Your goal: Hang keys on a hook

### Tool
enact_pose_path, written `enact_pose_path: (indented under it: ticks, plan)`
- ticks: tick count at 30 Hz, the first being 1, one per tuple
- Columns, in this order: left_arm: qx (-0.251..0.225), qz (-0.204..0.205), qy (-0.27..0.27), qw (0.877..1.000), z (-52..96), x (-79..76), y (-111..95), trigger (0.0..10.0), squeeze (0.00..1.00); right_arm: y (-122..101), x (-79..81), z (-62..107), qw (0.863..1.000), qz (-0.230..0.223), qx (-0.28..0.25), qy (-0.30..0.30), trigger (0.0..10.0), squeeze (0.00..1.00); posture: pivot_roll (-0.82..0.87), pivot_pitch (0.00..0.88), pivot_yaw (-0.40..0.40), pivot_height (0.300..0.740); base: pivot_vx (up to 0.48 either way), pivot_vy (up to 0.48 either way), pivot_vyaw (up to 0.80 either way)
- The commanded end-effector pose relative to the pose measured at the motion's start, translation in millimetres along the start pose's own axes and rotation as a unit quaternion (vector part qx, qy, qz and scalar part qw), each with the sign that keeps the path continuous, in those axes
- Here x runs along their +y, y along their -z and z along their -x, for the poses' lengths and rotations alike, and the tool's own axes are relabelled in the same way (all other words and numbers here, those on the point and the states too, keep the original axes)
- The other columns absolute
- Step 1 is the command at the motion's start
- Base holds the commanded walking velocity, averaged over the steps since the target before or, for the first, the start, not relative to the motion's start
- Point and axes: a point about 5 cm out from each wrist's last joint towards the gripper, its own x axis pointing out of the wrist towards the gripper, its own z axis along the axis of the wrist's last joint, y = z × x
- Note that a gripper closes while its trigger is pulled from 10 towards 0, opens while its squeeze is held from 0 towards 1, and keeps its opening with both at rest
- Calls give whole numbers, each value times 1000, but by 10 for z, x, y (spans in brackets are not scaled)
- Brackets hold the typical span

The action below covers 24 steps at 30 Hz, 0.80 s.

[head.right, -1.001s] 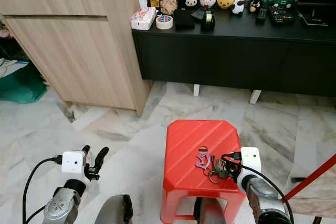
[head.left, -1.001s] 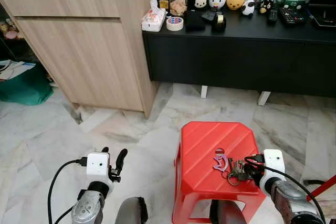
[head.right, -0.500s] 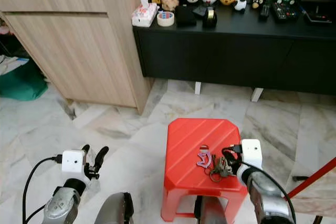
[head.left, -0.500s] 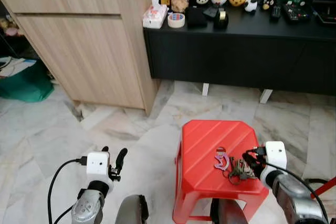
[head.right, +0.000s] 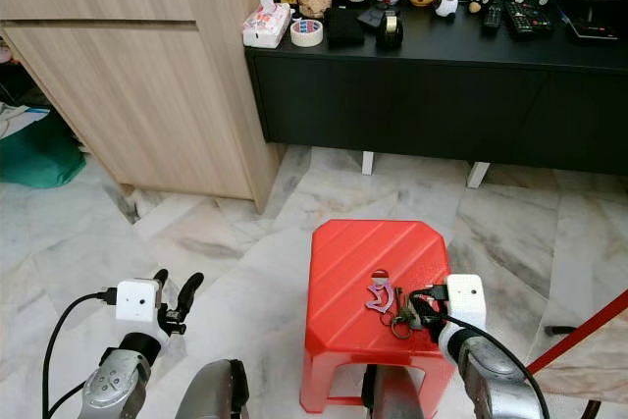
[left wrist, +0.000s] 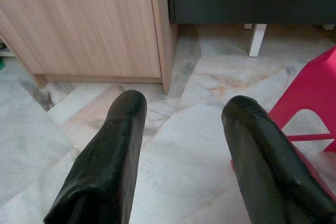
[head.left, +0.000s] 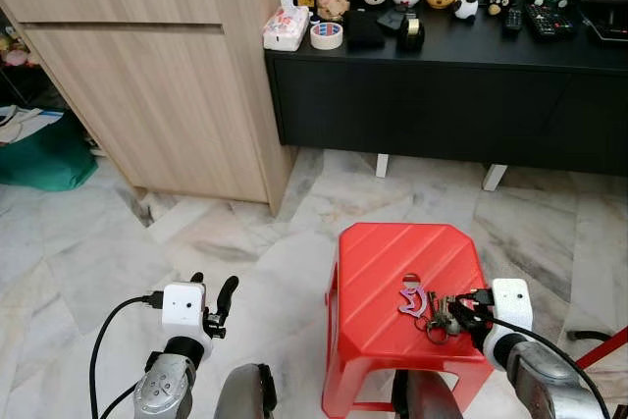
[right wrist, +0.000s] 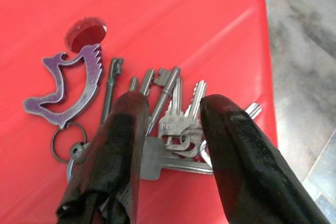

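Black fingers of the right hand (right wrist: 168, 145) straddle the keys (right wrist: 173, 124), apart, on the stool (head.left: 392, 252).

A red stool (head.left: 392, 277) stands on the marble floor (head.left: 118, 242), right of centre and near the robot. On its seat, toward the near right edge, lies a bunch of keys (right wrist: 173, 124) with a purple keychain charm (right wrist: 71, 85) at its left.
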Motion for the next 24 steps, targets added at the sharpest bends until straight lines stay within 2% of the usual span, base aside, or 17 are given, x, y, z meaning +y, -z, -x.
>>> enact_pose_path:
  ticks: [1, 8, 9, 10, 11, 18, 19, 20, 24]
  plan:
    - [7, 0, -1, 1000, 16, 15, 26, 10000, 0, 10, 20, 2, 1000, -4, 5, 1, 10000, 0, 27, 95, 46, 599, 0, 0, 0]
    - [8, 0, -1, 1000, 18, 14, 28, 10000, 0, 34, 22, 1, 1000, -10, 7, 9, 10000, 0, 28, 93, 46, 599, 0, 0, 0]
    - [7, 0, -1, 1000, 17, 13, 27, 10000, 0, 12, 25, -1, 1000, -16, -3, 10, 10000, 498, 28, 93, 46, 599, 0, 0, 0]
    - [7, 0, 0, 1000, 16, 13, 27, 10000, 0, 0, 25, -2, 1000, -19, -7, 12, 10000, 498, 28, 93, 46, 599, 0, 0, 0]
    - [7, 0, 0, 1000, 16, 15, 27, 10000, 0, -7, 12, -2, 1000, -20, -8, 20, 10000, 1000, 29, 90, 46, 599, 0, 0, 0]
    - [8, -2, 0, 1000, 14, 15, 28, 10000, 0, 20, -21, -4, 999, -17, 4, 34, 10000, 1000, 29, 90, 46, 599, 0, 0, 0]
    - [8, -2, 0, 1000, 14, 14, 27, 10000, 0, 34, -38, -4, 999, -17, 8, 40, 10000, 39, 29, 90, 46, 599, 0, 0, 0]
    - [8, -2, 1, 1000, 16, 14, 29, 10000, 0, 47, -51, -5, 999, -19, 9, 46, 10000, 0, 29, 87, 47, 599, 0, 0, 0]
    - [7, -2, 1, 1000, 12, 12, 25, 10000, 0, 53, -55, -14, 999, -21, 10, 49, 10000, 0, 28, 85, 48, 599, 0, 0, 0]
